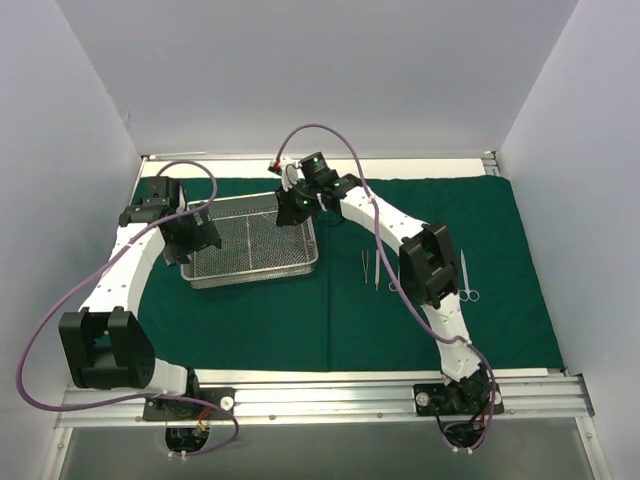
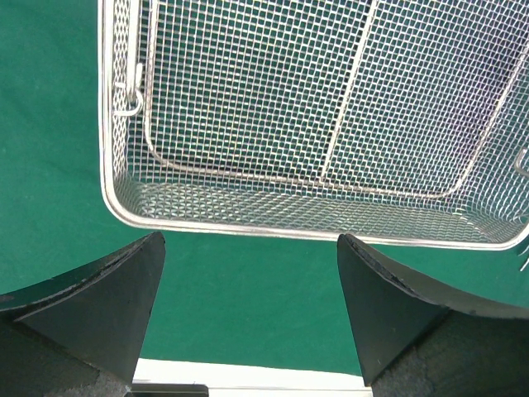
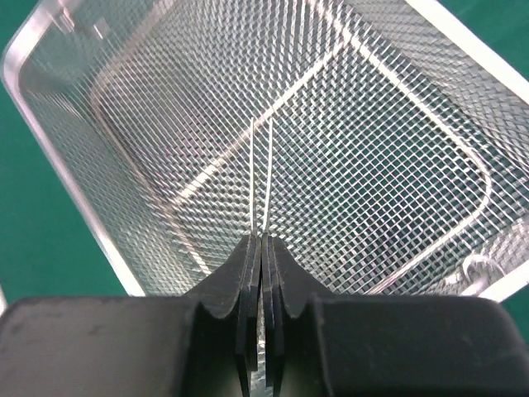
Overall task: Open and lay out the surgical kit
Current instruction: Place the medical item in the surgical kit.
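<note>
Tray (image 1: 250, 245) sits on the far-left part of the green cloth (image 1: 300, 325), long axis running L-R, a bit skewed. R gripper (image 3: 261, 241) hangs over the tray's far-right corner, fingers pinched tight on a thin two-pronged steel tool (image 3: 252, 174), prongs pointing straight out from the tips over the mesh. L gripper (image 2: 250, 240) is just beside the tray's left side, fingers wide apart, holding nothing. Other tools (image 1: 371, 270) lie on the cloth right of the tray, lengthwise near-to-far.

Cloth (image 1: 260, 325) flat — tray (image 1: 255, 275), instruments (image 1: 372, 270) atop, tweezers (image 3: 250, 182) gripped.
</note>
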